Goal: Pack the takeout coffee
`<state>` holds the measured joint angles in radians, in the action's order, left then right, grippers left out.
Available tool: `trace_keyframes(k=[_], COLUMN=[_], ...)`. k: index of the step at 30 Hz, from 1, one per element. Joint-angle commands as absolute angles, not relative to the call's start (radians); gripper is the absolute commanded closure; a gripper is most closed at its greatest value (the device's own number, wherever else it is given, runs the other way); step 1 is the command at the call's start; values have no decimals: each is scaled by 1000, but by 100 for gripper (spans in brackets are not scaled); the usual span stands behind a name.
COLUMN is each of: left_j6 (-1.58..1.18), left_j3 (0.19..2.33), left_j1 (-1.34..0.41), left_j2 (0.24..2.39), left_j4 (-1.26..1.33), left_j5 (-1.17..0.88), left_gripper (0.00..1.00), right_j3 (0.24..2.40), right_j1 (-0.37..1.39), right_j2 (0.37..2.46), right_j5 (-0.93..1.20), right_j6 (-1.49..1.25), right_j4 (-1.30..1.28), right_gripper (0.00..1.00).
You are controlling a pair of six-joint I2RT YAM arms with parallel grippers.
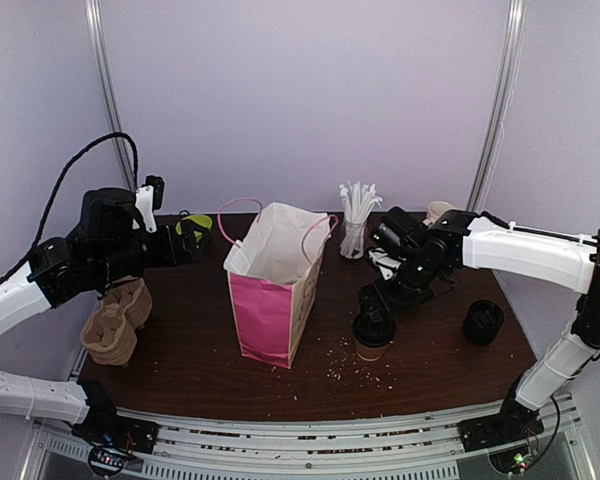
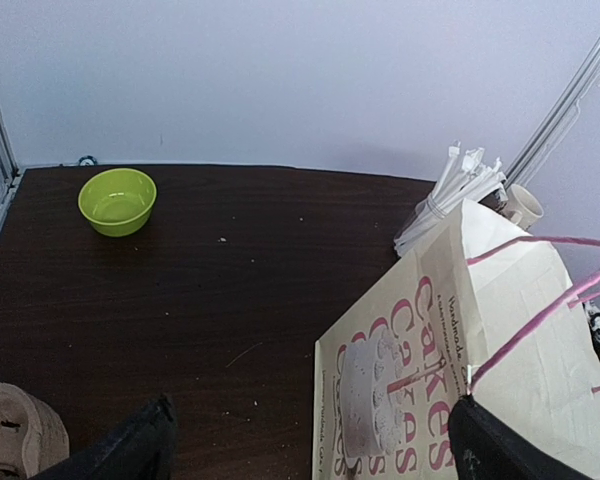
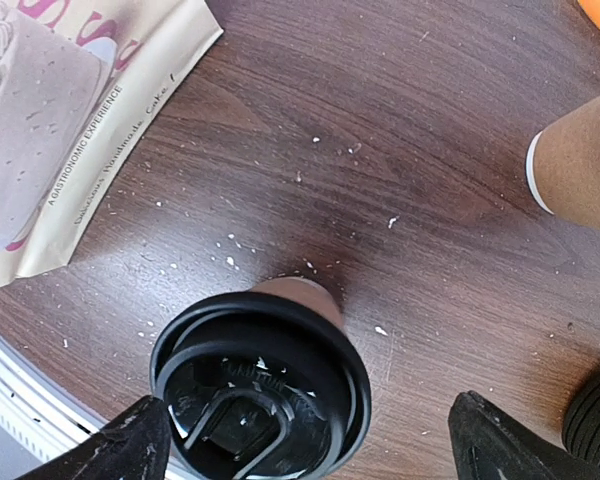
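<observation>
brown cup (image 3: 298, 292), black lid (image 3: 260, 390), cream bag (image 2: 430, 380) with pink cake print, lime bowl (image 2: 117, 200), dark woodgrain table (image 3: 430, 200)

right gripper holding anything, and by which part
Nothing. The right gripper hangs open above the cup, not gripping it; the left gripper is open, empty.
</observation>
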<state>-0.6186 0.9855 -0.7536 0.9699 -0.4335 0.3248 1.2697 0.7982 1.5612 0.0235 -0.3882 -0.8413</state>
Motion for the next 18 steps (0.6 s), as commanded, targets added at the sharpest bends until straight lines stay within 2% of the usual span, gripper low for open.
trace_keyframes(k=[1, 18], left_j6=[-617, -619], left_j3=[977, 965], left_j1=[-749, -749], left_j2=[966, 953], left_j4=[-388, -389], left_j5=[313, 317], left_gripper=[2, 2], right_j3=[1281, 1298], right_j1=[806, 849], right_j2=[1549, 1608], right_j5=[9, 80], right_j6=[-385, -380], right_j4=[-887, -861], right_gripper=[0, 0])
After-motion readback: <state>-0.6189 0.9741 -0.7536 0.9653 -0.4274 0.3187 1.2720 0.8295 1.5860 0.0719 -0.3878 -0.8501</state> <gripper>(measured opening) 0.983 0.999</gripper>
